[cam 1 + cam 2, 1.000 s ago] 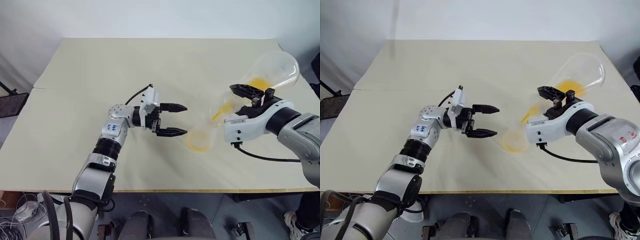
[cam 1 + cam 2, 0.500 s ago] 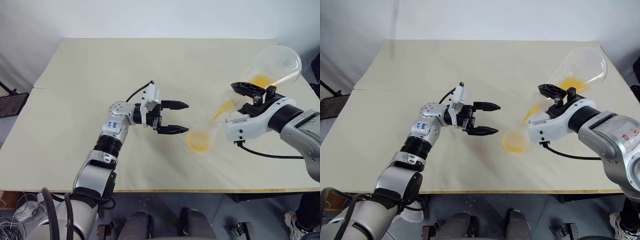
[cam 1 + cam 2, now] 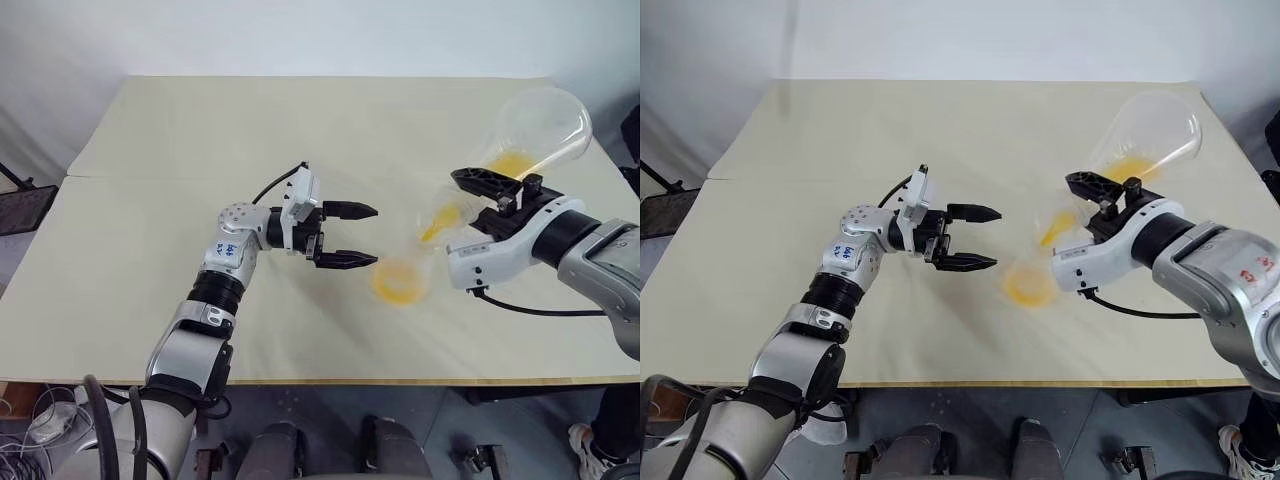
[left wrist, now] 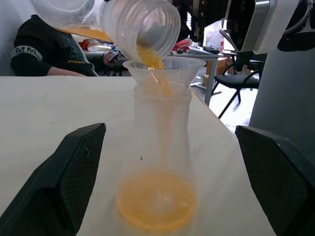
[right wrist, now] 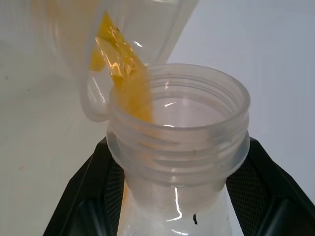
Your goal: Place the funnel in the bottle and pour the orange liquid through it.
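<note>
— Flasks on the desk?
— Two. One bottle is standing near the front edge, one funnel sitting in its neck, orange liquid pooling inside.
— Grippers?
— Left gripper is hovering beside it, fingers spread, empty. Right gripper is clamping the second flask, tilting it, pouring.

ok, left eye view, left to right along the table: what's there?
left gripper, open and empty → bottle standing on the table with the funnel in its neck → right gripper shut on the neck of a tilted flask, orange liquid streaming down into the funnel.
</note>
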`<state>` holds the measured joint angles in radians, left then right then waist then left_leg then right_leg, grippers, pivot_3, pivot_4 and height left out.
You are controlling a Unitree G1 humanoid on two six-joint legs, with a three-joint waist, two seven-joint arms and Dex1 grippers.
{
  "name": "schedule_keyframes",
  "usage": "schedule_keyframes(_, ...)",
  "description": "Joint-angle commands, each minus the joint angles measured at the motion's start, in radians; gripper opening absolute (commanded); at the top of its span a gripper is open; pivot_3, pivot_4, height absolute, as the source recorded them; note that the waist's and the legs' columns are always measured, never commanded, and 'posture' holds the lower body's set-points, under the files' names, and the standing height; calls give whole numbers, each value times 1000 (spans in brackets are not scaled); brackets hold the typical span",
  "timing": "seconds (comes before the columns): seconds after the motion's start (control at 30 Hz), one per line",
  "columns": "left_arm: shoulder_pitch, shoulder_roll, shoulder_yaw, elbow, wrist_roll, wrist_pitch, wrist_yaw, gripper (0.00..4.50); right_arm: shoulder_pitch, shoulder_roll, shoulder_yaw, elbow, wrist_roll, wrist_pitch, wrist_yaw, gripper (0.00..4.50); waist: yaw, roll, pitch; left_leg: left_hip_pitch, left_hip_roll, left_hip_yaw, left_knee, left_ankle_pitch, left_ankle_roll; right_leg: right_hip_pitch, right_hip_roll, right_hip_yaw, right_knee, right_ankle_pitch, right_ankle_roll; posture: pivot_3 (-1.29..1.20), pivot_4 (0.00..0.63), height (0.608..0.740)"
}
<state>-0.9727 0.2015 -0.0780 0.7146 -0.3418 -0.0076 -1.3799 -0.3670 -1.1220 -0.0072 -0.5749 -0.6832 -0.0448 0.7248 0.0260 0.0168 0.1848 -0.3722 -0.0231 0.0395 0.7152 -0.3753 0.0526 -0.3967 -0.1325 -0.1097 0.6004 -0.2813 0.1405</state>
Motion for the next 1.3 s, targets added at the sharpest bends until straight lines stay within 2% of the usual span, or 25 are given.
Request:
schedule_keyframes(0.03,-9,-4,9,-32,-2,-5,-5,4500,-28,-2,-59,1,-15,-19,-18,2439,0,0,0,0,0,0,0,0,0,0,0,0,0,0,0,0,150,740)
schedule_keyframes(1.3,-31,-15,11,-4,3,-12,-4,4500,-52,-2,-78,38,-26,-139,-13,2439,0,0,0,0,0,0,0,0,0,0,0,0,0,0,0,0,150,740)
